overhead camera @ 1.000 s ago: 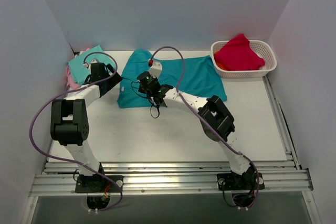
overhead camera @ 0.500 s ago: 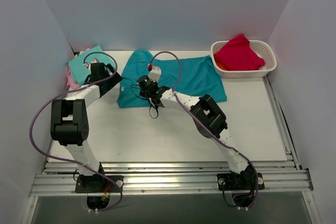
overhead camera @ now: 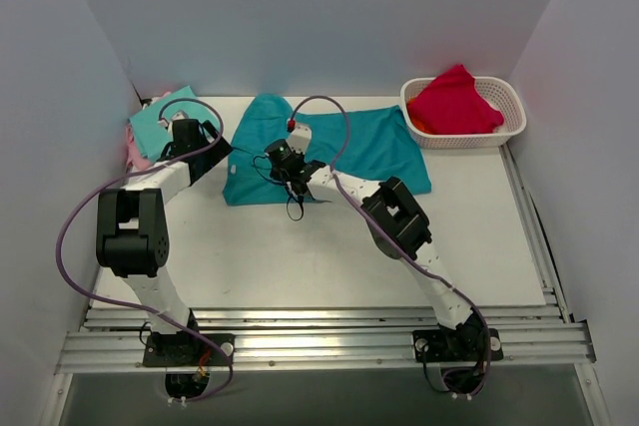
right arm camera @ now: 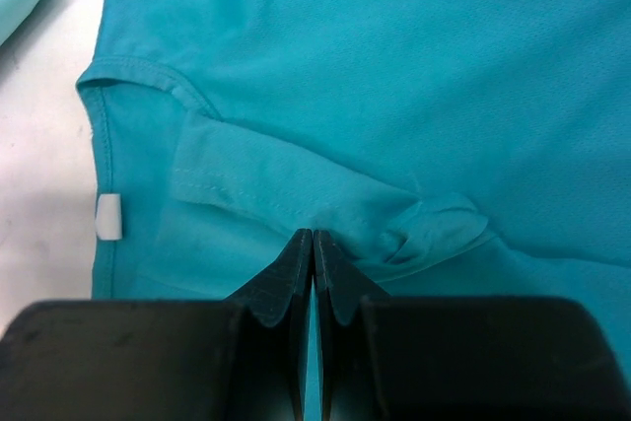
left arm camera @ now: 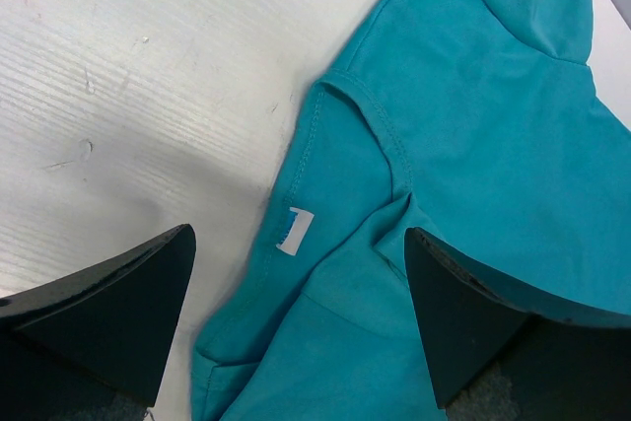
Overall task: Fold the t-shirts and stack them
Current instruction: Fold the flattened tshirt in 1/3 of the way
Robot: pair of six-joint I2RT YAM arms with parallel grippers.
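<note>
The t-shirt [overhead camera: 374, 147] spread along the far edge of the white table [overhead camera: 300, 256] is a deep, even teal with no print, its seams stitched in matching thread, and it carries one small white neck label [left arm camera: 293, 231]. In the far left corner lies a paler mint-green shirt [overhead camera: 158, 125], with a sliver of soft pink cloth [overhead camera: 134, 155] showing beneath it. At the far right corner a white lattice basket [overhead camera: 512, 117] holds crimson cloth [overhead camera: 454, 102]. The left gripper [left arm camera: 301, 263] and right gripper [right arm camera: 313, 244] are matt black. Purple cables [overhead camera: 60, 236] trail from the white-and-black arms.
</note>
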